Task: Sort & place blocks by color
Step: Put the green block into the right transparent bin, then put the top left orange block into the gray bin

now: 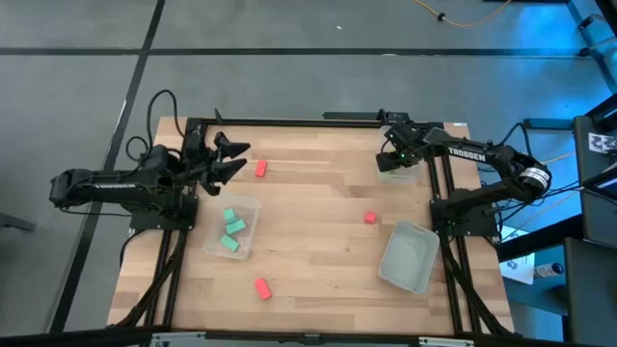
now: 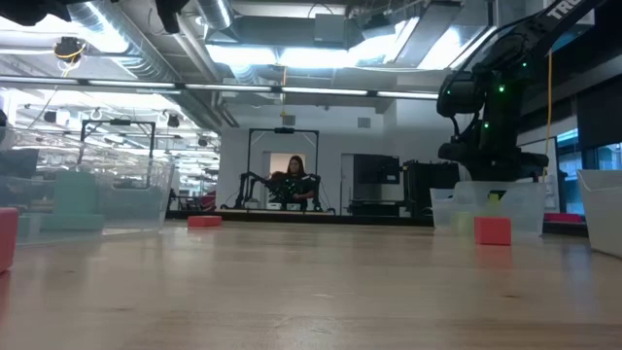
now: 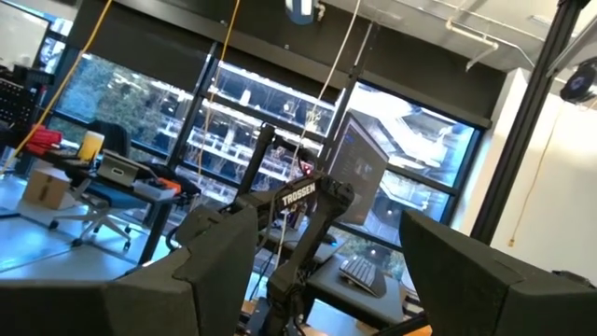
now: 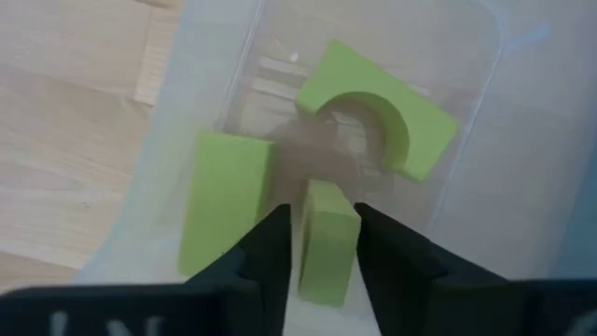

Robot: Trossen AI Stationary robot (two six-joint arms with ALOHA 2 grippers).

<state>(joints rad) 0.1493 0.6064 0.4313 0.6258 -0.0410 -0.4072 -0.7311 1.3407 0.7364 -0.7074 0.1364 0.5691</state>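
My right gripper (image 1: 393, 159) (image 4: 322, 219) points down into a clear tub (image 1: 398, 171) at the table's far right, opening around a lime block (image 4: 326, 245). Two more lime pieces lie on that tub's floor: a flat block (image 4: 222, 203) and an arch-shaped one (image 4: 382, 105). My left gripper (image 1: 235, 159) (image 3: 326, 247) hovers open at the far left, tipped up toward the room. Three teal blocks (image 1: 232, 229) lie in a second clear tub (image 1: 253, 207). Three red blocks lie on the wood: (image 1: 260, 169), (image 1: 370, 218), (image 1: 261, 287). My right gripper is letting go of the narrow lime block between its two fingers (image 4: 272, 250), one on each long side face (image 4: 306, 233). The fingers come from above, pointing down into the tub. Whether the block's lower end touches the tub floor, I cannot tell.
A grey tub (image 1: 410, 255) stands at the near right with nothing in it. A dark metal frame (image 1: 289, 122) runs along the table's far edge and sides. Bare wood lies in the table's middle. A person (image 2: 295, 177) sits far off in the room.
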